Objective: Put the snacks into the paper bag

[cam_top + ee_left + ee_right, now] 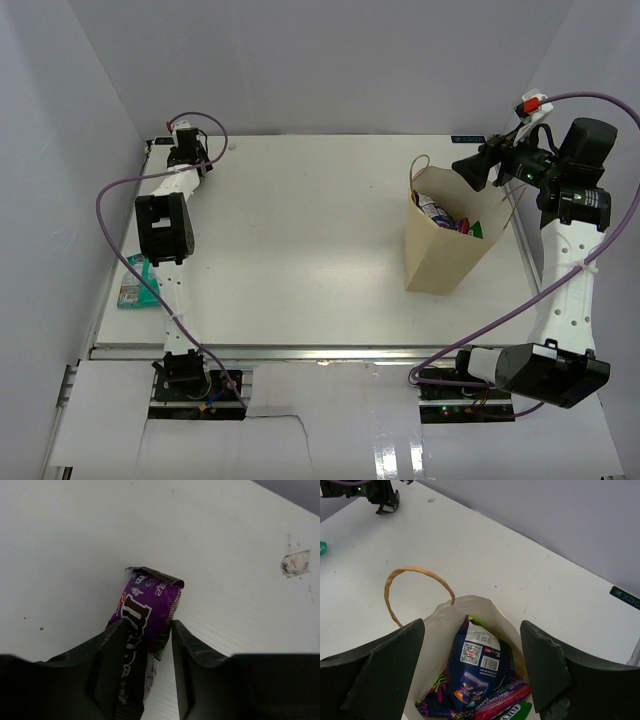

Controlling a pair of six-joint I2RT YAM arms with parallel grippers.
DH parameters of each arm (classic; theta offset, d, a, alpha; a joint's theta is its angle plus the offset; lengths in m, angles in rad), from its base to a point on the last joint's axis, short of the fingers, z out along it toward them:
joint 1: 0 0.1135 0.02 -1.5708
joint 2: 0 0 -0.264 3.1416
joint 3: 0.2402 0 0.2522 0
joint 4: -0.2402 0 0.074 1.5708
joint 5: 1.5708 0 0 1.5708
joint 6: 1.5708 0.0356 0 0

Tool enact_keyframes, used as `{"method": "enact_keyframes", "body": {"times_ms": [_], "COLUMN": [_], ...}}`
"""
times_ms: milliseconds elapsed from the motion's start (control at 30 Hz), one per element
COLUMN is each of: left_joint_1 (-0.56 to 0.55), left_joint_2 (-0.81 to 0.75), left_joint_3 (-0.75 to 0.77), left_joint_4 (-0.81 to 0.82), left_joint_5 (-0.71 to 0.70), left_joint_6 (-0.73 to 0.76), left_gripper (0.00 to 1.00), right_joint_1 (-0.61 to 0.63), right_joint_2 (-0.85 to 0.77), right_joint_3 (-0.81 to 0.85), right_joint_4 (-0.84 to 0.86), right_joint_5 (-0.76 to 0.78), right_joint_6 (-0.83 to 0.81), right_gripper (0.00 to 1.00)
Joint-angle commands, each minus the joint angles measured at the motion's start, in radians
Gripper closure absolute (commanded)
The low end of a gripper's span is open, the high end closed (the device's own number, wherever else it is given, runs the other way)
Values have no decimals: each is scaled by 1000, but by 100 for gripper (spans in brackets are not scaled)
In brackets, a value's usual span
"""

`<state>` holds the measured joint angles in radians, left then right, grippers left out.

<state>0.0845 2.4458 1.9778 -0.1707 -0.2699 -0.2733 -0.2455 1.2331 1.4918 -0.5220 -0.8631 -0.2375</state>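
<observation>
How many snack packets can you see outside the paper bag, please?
2: a purple bar between the left fingers, far left; a teal packet at the table's left edge, partly under the left arm. Others may be hidden.

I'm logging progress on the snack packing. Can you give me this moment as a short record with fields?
left end effector: closing on small dark purple glossy snack bar, near the far left corner of the white table
right end effector: open, above the bag's mouth
tall tan kraft paper bag: upright, right side of table
inside bag: large purple glossy packet, pink-red packet, green-white packet
not yet bagged: bar between the left fingers; pale teal packet at table's left edge
</observation>
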Motion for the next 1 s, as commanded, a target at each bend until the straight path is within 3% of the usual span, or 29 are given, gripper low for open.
{"method": "enact_keyframes", "body": {"times_ms": [0, 133, 267, 300, 367, 433, 467, 533, 667, 767, 833, 967], "left_joint_1": [-5, -5, -3, -3, -3, -5, -6, -9, -11, -34, -113, -245], "left_joint_2": [1, 1, -33, -60, -102, -189, -226, -367, -580, -663, -730, -843], "left_joint_3": [49, 4, -45, -53, -75, -123, -147, -239, -596, -716, -821, -933], "left_joint_4": [-36, -38, -55, -56, -55, -36, -14, 61, 369, 541, 598, 628], "left_joint_5": [-48, -52, 17, 38, 130, 240, 387, 550, 970, 1263, 1386, 1420], "left_joint_6": [103, 118, 85, 71, 22, -10, -48, -90, -229, -413, -498, -504], "left_gripper": [53, 60, 84, 94, 100, 100, 100, 100, 100, 99, 99, 99], "right_joint_1": [8, 11, 21, 26, 41, 70, 86, 139, 270, 406, 524, 682], "right_joint_2": [3, 2, -11, -14, -23, -24, -23, -18, 5, 52, 94, 175], "right_joint_3": [62, 62, 64, 68, 77, 93, 100, 114, 133, 168, 183, 194], "right_joint_4": [11, 8, 8, 8, -4, -18, -36, -50, -56, -65, -52, 16], "right_joint_5": [15, 6, -13, -26, -50, -91, -106, -114, -90, -41, 11, 180], "right_joint_6": [-11, -13, -14, -16, -29, -51, -59, -74, -91, -80, -50, 84], "right_gripper": [17, 17, 17, 17, 17, 17, 18, 18, 18, 17, 17, 13]}}
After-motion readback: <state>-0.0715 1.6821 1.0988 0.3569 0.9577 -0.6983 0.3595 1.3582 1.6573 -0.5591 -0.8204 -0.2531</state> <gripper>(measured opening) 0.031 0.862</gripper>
